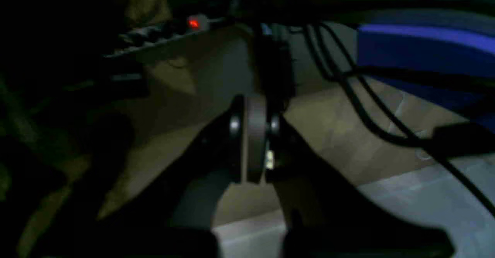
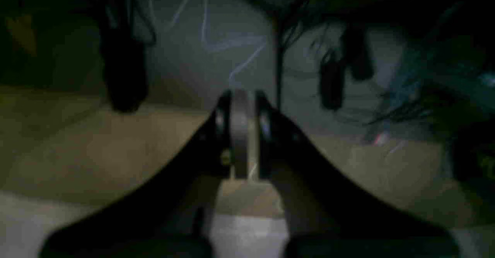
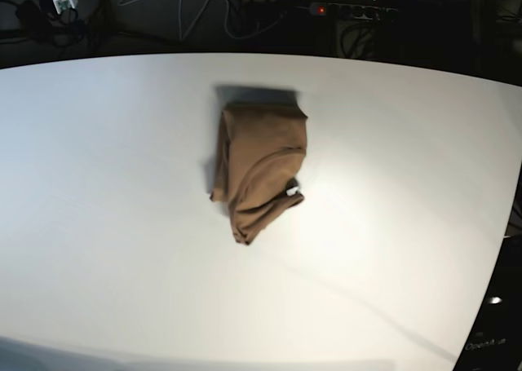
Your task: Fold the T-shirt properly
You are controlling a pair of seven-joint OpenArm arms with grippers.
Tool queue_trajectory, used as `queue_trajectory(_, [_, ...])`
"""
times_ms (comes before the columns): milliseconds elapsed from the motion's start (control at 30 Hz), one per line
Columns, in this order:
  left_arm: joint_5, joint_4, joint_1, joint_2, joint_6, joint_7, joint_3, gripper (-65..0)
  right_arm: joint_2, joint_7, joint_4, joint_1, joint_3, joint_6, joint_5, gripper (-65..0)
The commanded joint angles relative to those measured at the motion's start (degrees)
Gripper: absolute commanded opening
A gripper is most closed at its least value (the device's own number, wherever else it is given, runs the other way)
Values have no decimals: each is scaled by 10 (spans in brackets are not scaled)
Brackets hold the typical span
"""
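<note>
T-shirt [image 3: 259, 171], tan-brown, lies bunched and partly folded near the middle of the white worktop [image 3: 106, 183], a small white tag [image 3: 293, 191] at its right edge. Both the left hand [image 1: 253, 142] and the right hand [image 2: 240, 134] have their fingers pressed together, holding nothing.

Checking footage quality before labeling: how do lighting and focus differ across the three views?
Base view: bright, sharp, edges curved by the lens; T-shirt clear on the table. Left wrist: dark, soft; left gripper shut. Right wrist: darker, blurrier; right gripper shut.

t-shirt [image 3: 259, 171] on table [image 3: 106, 183] centre, power strip [image 3: 352, 11] behind table
</note>
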Motion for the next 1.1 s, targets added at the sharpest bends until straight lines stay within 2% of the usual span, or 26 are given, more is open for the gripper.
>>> queue_trajectory(0, [2,-19,-2,-2,2,-17,-2,-628,4,15,-15,0,10,1,-3,-631])
queue_trajectory(267, [8,-265,-89,-23,2,-107,-3,-628,24,108,-275,100,11,1,-45,-631])
queue_trajectory(367, [8,-379,-133,-30,2,-141,-2,-628,49,148,-406,155,15,1,-71,-631])
queue_trajectory(600, [7,-642,-237,-74,2,-271,-3,-628,119,321,-741,286,24,-6,-136,-625])
queue_trajectory(667, [8,-699,-261,-80,61,-306,1,-628,126,357,-791,306,14,-45,-165,-624])
queue_trajectory(733, [8,-744,-282,-81,110,-338,3,-628,126,361,-804,317,13,-81,-190,-624])
queue_trajectory(900, [9,-784,-309,-80,195,-374,16,-628,104,358,-788,323,-1,-169,-223,-621])
queue_trajectory(1000, [8,-784,-321,-77,284,-373,39,-626,82,355,-780,323,-26,-255,-249,-621])
queue_trajectory(1067, [8,-788,-336,-77,330,-371,57,-626,68,351,-781,333,-39,-311,-266,-620])
